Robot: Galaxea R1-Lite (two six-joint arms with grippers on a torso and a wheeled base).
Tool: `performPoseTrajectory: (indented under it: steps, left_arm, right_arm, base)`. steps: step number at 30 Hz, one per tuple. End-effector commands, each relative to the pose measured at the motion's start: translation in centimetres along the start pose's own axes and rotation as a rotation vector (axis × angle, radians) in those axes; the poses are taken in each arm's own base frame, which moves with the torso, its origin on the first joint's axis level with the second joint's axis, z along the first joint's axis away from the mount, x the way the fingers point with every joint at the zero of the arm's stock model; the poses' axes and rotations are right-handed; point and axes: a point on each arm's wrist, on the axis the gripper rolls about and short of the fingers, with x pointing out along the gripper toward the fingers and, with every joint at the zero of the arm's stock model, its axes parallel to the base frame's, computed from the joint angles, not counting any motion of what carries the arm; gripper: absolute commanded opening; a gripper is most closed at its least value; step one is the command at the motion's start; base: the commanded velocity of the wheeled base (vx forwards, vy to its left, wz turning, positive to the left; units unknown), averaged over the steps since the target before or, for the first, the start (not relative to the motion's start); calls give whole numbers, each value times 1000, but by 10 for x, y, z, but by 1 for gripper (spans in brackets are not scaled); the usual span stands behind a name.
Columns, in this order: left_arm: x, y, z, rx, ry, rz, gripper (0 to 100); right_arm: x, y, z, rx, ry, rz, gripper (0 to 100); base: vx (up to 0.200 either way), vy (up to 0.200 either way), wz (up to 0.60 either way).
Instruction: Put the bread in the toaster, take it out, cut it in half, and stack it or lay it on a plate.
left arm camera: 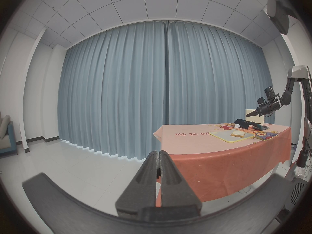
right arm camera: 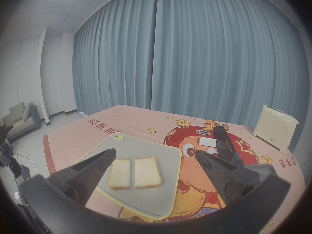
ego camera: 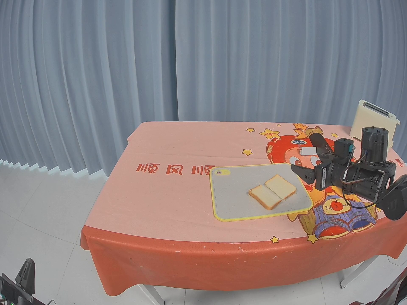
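Observation:
Two halves of a bread slice (ego camera: pixel 272 191) lie side by side on a grey, yellow-rimmed cutting board (ego camera: pixel 231 200), also seen in the right wrist view as the bread (right arm camera: pixel 134 172) on the board (right arm camera: pixel 162 199). A cream toaster (ego camera: pixel 373 121) stands at the table's far right corner. A knife (ego camera: pixel 319 144) with a black blade lies beyond the board. My right gripper (ego camera: pixel 304 173) hovers open just right of the board, fingers (right arm camera: pixel 97 163) wide apart and aimed at the bread. My left gripper (left arm camera: pixel 159 169) is shut on nothing, low and well off the table's left side.
The table wears a pink-orange cloth (ego camera: pixel 169 200) with a cartoon print at the right. Its left half is bare. Blue curtains hang behind. White tiled floor surrounds the table, and a sofa (right arm camera: pixel 21 117) stands far off.

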Motion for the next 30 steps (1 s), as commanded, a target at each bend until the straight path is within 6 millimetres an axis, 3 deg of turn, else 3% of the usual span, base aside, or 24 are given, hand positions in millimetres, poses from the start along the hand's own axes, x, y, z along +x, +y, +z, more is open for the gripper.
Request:
performPoseTrajectory:
  steps: [1,15,25,30]
  left_arm:
    - [1,0,-5,0,16,1,0]
    - [1,0,-5,0,16,1,0]
    - [1,0,-5,0,16,1,0]
    - [1,0,-5,0,16,1,0]
  right_arm:
    - [0,1,-1,-2,3,2,100]
    - [3,2,-3,-4,15,6,100]
    - [25,0,-12,17,64,-57,100]
    - [41,-2,-25,23,119,-62,100]
  base:
    - [0,0,0]
    - [0,0,0]
    - [0,0,0]
    - [0,0,0]
